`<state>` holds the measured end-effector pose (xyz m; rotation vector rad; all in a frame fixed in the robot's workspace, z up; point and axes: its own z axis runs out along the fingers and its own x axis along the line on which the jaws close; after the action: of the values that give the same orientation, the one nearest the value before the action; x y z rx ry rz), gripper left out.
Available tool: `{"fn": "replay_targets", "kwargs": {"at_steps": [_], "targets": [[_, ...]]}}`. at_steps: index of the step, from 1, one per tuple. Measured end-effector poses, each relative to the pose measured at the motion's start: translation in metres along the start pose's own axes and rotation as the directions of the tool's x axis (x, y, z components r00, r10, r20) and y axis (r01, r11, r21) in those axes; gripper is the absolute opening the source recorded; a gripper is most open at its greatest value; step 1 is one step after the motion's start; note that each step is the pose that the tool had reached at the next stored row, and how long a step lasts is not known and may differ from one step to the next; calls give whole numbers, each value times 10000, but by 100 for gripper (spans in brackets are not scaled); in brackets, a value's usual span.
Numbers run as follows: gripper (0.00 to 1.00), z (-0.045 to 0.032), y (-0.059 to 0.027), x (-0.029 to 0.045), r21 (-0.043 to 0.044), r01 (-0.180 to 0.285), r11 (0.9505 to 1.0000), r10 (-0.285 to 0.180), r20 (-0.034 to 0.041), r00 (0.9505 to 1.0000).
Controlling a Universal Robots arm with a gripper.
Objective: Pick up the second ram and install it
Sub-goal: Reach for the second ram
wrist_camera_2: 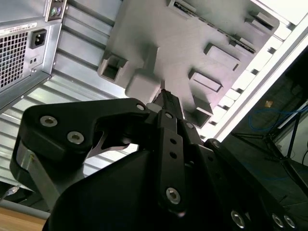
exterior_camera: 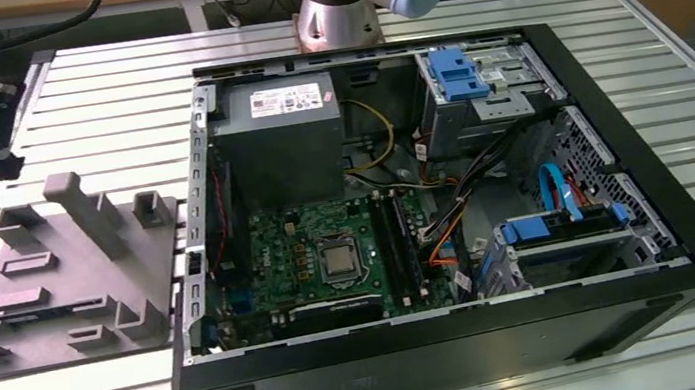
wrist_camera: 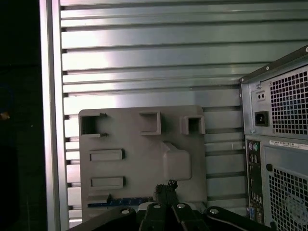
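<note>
End effector [wrist_camera: 166, 186] poised over grey tray [wrist_camera: 134, 144], fingers [wrist_camera_2: 169, 139] pressed together, pinching nothing. Second ram [wrist_camera: 120, 202] lies in a tray slot (a thin bluish strip) close by; tray sits on bench [wrist_camera: 144, 57] beside computer case [wrist_camera: 284, 144].

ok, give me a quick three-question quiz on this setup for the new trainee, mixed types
1. True or false: the computer case lies on the table with its side open.
2. The grey tray sits: A) inside the case; B) on the table, at the exterior view's left of the case; C) on a chair.
3. Fill in: in both wrist views the gripper hangs over the ____, where the memory stick lies in a slot.
Key: 1 true; 2 B; 3 tray.
</note>
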<state>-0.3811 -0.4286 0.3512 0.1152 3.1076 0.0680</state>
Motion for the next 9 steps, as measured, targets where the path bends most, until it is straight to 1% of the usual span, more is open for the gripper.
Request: {"fn": "replay_targets", "kwargs": {"at_steps": [9], "targets": [[10,34,-117,132,0,3,10000,-3,0,10000]]}}
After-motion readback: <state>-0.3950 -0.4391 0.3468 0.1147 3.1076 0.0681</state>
